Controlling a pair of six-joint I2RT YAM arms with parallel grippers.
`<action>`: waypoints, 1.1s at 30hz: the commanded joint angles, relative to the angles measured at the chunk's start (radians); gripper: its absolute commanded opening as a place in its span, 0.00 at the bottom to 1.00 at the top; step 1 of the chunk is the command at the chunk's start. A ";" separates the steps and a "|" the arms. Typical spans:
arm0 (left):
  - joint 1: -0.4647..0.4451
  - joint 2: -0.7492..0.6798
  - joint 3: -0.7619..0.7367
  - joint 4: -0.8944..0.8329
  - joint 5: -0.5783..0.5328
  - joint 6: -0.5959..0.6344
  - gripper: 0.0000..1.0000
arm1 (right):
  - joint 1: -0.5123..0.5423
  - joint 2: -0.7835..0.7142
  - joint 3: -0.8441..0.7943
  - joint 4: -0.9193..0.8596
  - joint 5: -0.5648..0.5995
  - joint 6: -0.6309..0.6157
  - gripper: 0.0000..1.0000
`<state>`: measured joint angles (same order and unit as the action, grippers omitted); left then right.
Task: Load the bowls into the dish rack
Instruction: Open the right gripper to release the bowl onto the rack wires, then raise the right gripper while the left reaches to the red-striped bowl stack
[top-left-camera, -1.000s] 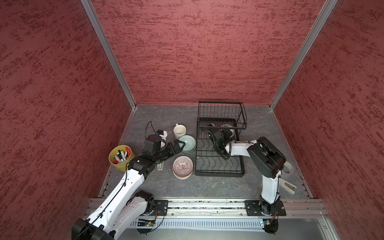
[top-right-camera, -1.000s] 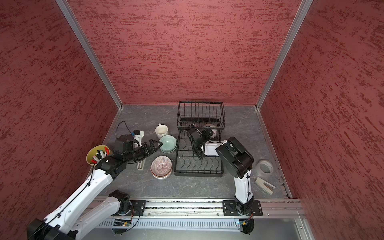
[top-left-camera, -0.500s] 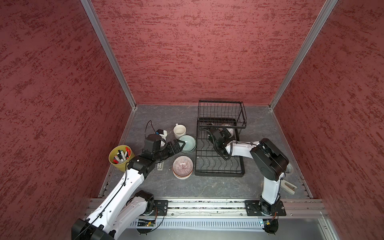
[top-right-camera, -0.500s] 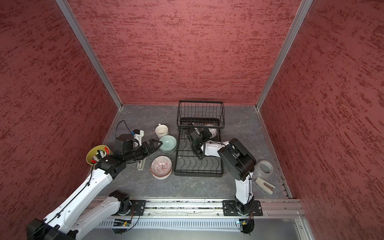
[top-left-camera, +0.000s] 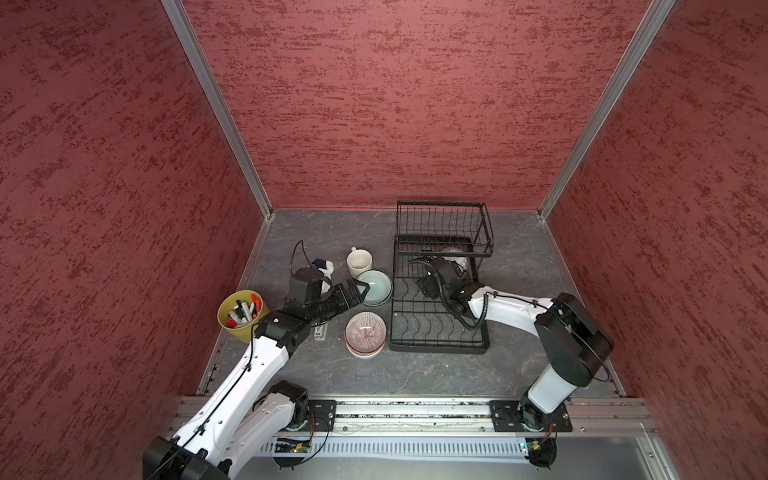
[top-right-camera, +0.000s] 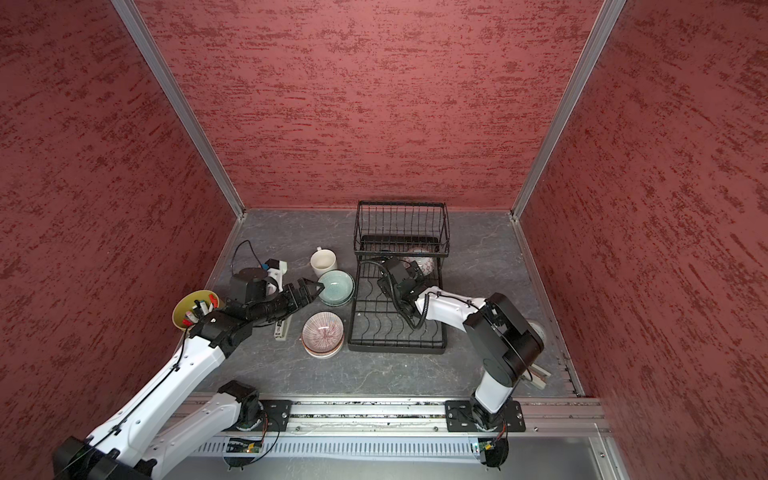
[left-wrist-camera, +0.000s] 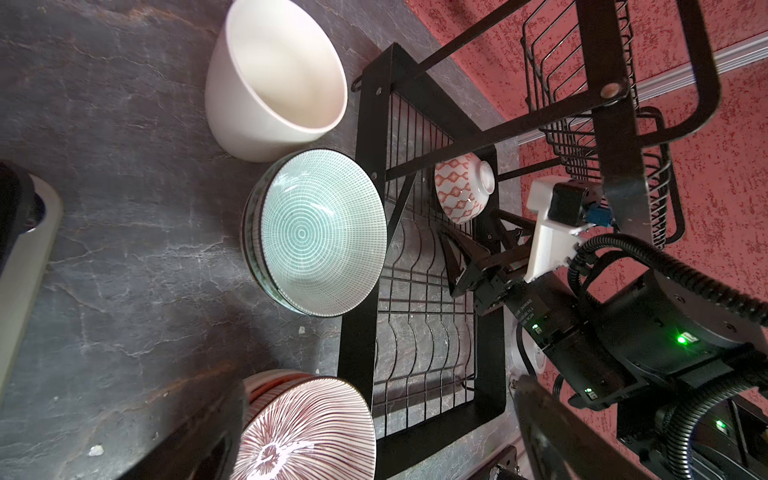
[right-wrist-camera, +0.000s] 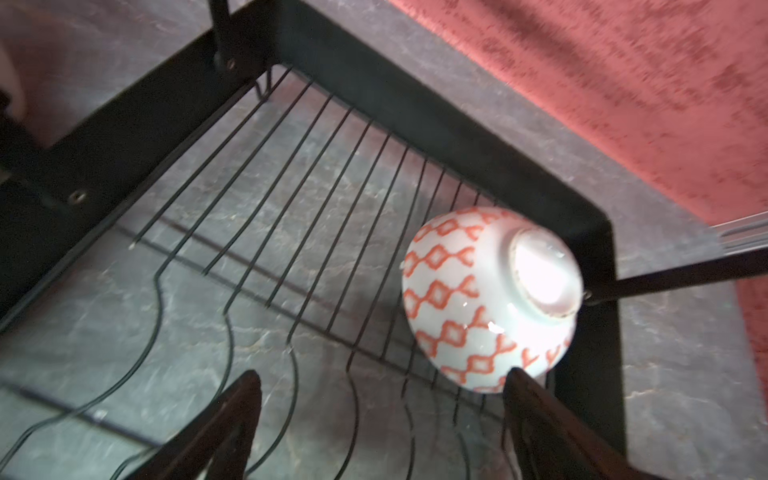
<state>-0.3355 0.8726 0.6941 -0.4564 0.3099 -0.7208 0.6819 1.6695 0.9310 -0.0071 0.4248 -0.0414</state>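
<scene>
One rack (top-left-camera: 432, 345) holds one orange bowl (right-wrist-camera: 465, 299), a green stack (top-left-camera: 376, 286), pink stack (top-left-camera: 365, 332) and mug (top-left-camera: 359, 262) sit alongside, left gripper (top-left-camera: 360, 291) and right gripper (right-wrist-camera: 380, 384) gape empty, and the right elbow (top-left-camera: 573, 336) has pulled back.

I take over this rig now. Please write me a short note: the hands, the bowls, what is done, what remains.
Left hand: open, at the rim of the green bowl, holding nothing.
Right hand: open, low inside the dish rack, next to the orange bowl, not gripping it.
Done: the orange bowl lies tipped over in the rack's far corner.
Left: the green bowl's stack and the pink striped stack, both on the table beside the rack. How many bowls each stack holds is unclear.
</scene>
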 joint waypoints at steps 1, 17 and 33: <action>0.005 0.005 0.028 -0.016 -0.014 0.014 1.00 | -0.002 -0.050 -0.028 -0.018 -0.114 0.048 0.92; 0.000 0.049 0.069 -0.143 -0.077 0.037 1.00 | 0.008 -0.270 -0.170 -0.077 -0.394 0.077 0.90; -0.024 0.116 0.119 -0.250 -0.125 0.067 1.00 | 0.008 -0.351 -0.238 -0.137 -0.617 0.143 0.89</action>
<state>-0.3542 0.9787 0.7845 -0.6773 0.2001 -0.6785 0.6849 1.3319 0.7021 -0.1184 -0.1371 0.0803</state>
